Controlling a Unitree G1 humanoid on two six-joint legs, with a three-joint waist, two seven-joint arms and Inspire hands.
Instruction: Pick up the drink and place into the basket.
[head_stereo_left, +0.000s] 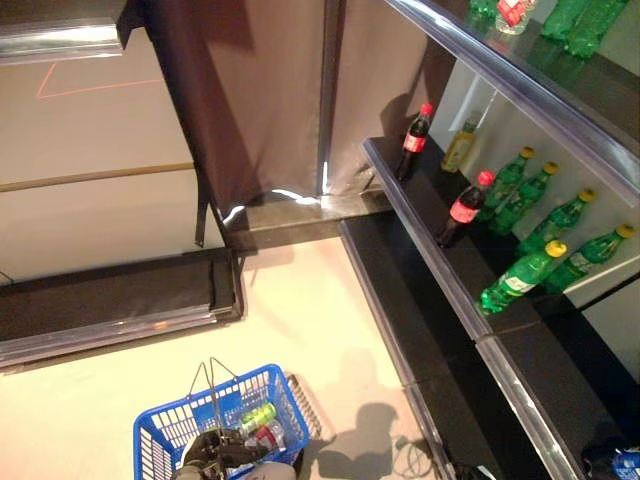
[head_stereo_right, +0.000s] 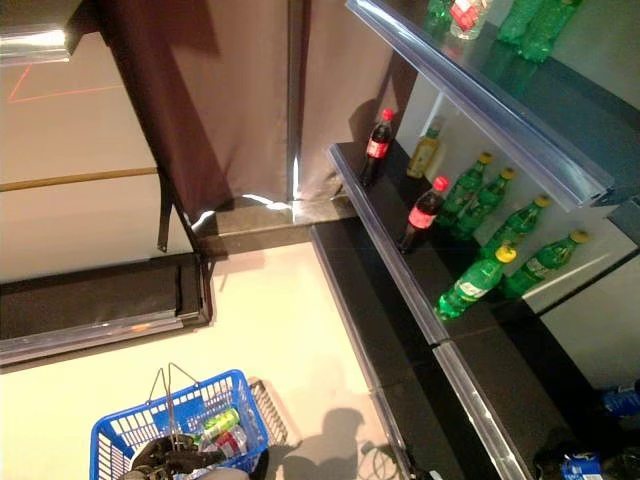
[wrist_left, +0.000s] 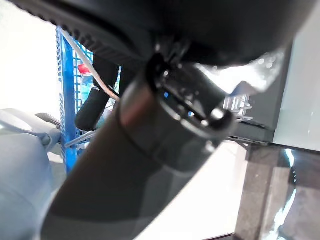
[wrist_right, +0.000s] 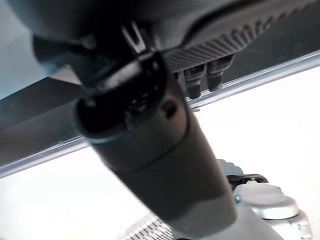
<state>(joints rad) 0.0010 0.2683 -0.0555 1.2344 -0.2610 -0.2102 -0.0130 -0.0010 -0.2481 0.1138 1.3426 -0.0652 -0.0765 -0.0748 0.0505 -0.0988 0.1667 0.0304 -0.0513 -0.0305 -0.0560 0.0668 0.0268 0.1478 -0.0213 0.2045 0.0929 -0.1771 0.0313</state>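
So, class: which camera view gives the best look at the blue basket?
The left eye view: the blue basket shows nearly whole, handles raised, with bottles inside and the left hand at its rim. The right eye view crops it at the lower edge. The left wrist view shows only a strip of blue mesh; the right wrist view shows none.

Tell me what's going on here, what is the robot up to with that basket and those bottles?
The robot stands beside a store shelf, and its left hand is shut on the handle of a blue basket down by the floor. A green drink already lies inside the basket. Green bottles and dark cola bottles are on the shelf. The right hand holds nothing and touches no bottle.
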